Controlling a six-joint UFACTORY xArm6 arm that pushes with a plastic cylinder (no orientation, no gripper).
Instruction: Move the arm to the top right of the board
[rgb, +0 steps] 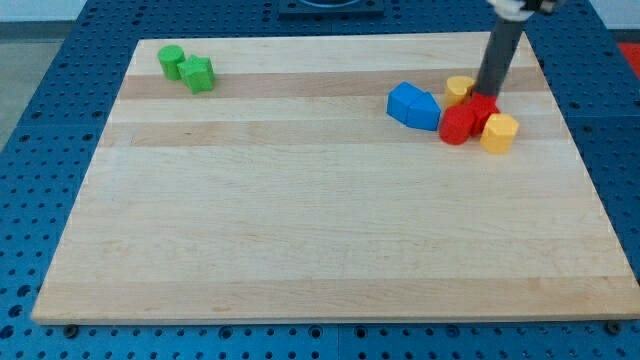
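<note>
My tip, the dark rod's end, sat at the view's upper right of the pale wooden counter, touching the two red blocks; no claw showed. Two yellow blocks flanked them, two blue blocks lay just left, two green blocks far left.

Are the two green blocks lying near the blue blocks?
No, the two green blocks lie at the board's top left, far from the blue blocks at the view's right.
</note>
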